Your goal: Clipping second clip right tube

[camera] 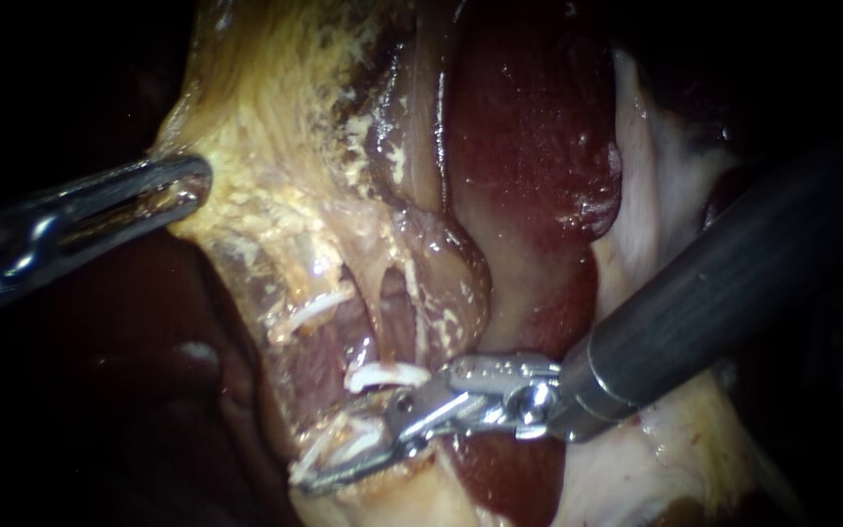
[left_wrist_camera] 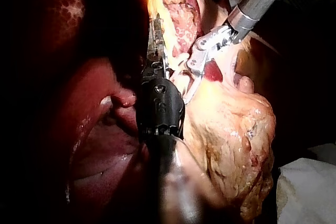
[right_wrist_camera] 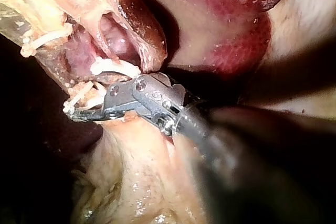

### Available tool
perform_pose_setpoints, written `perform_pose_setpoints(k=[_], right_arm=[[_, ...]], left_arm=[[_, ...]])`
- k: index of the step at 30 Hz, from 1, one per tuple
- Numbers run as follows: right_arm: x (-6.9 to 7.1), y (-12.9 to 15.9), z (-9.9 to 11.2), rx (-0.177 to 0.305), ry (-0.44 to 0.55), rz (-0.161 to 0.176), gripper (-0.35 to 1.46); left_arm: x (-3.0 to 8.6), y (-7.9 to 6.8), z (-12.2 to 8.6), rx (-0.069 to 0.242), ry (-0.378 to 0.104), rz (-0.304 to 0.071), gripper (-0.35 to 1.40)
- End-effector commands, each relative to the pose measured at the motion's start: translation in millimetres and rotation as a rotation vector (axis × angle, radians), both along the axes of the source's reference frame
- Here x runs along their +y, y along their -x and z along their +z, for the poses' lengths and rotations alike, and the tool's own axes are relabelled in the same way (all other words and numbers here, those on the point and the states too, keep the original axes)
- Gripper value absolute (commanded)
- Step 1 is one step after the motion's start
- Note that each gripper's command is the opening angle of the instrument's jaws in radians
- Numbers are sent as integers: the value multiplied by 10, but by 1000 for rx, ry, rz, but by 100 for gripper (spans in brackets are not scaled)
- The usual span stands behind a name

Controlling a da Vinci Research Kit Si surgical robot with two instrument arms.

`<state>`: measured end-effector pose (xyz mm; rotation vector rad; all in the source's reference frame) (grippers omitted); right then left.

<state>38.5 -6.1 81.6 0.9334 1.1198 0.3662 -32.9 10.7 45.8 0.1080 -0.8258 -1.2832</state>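
In the endoscope view my right instrument (camera: 343, 454) comes in from the right, low over the dissected window. Its long jaws are open, holding a white clip (camera: 329, 451) not yet closed on the lower end of the right tube (camera: 420, 322). Just above sits another white clip (camera: 387, 374) on the same tube. A third clip (camera: 319, 307) crosses the left tube. My left instrument (camera: 187, 185) holds the edge of the yellowish fatty tissue (camera: 265, 127) at the upper left, jaws shut on it. The right wrist view shows the right instrument's jaws (right_wrist_camera: 84, 109) just below the seated clip (right_wrist_camera: 113, 67).
Dark red liver (camera: 529, 127) lies above the right instrument's shaft, and more dark liver (camera: 148, 381) at lower left. Pale membrane (camera: 665, 185) spreads at the right. In the left wrist view, white gauze (left_wrist_camera: 310, 187) lies beside lumpy yellow fat (left_wrist_camera: 236, 140).
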Motion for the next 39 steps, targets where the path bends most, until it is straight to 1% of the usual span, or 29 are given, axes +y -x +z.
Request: perform_pose_setpoints(k=[1,6,9,13,16,17,19,24,28,33,37,39], right_arm=[[1,1,-1,0,0,0,42],[6,6,-6,-3,-15,0,44],[11,12,-12,-4,-25,6,49],[21,25,-23,-21,-24,14,52],[30,39,-34,-33,-25,28,54],[35,45,-38,-37,-25,38,55],[40,53,-44,-42,-27,42,55],[58,81,-64,-52,-37,65,56],[67,91,-79,-59,-52,74,56],[78,104,-97,-59,-35,89,56],[90,115,-106,-62,-14,107,56],[95,119,-107,-66,-1,118,56]], left_arm=[[0,0,0,0,0,0,-35],[0,0,0,0,0,0,-35],[0,0,0,0,1,0,-35],[0,0,0,-2,0,2,-35],[-1,0,0,-2,0,2,-35],[-1,0,0,-2,0,2,-35],[-1,0,0,-2,0,2,-35],[-1,0,1,-2,0,2,-35],[-1,0,1,-2,0,2,-35],[-1,0,1,-2,0,2,-35],[-1,0,1,-2,0,2,-35],[-1,0,1,-2,0,1,-35]])
